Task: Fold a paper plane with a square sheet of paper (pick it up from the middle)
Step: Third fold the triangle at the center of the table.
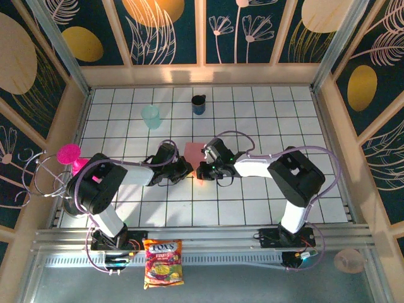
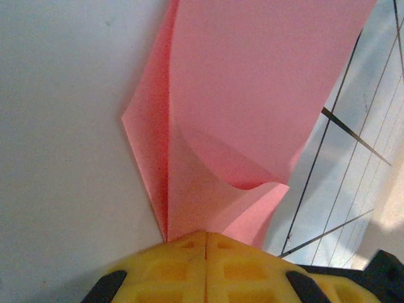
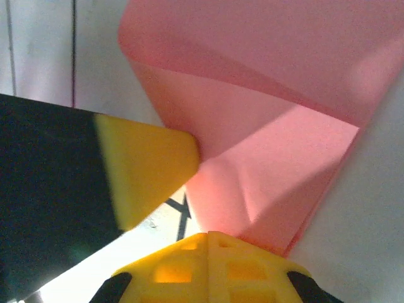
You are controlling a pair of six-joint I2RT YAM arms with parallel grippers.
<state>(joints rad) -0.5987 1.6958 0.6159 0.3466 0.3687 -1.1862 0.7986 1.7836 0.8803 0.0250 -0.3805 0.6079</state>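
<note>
Top view, left to right: a magenta goblet (image 1: 69, 155) stands at the left edge of the bench (image 1: 284, 126). A pale teal cup (image 1: 151, 117) sits in the upper left, with a dark mug (image 1: 199, 104) to its right at upper centre. My left claw (image 1: 181, 169) and my right claw (image 1: 203, 170) meet at frame centre, tips close together. The square sheet of paper (image 1: 194, 150) sits between and just above them.

Left wrist view: my left claw (image 2: 205, 238) is fully closed, its halves pressed together at bottom centre. It pinches the sheet's lower point. The paper is creased lengthwise and curls at lower right.

Right wrist view: my right claw (image 3: 208, 238) is likewise fully closed on the sheet's lower edge. Folded layers rise toward the upper right. One yellow finger (image 3: 148, 167) of my left claw reaches the paper from the left at mid-frame.
</note>
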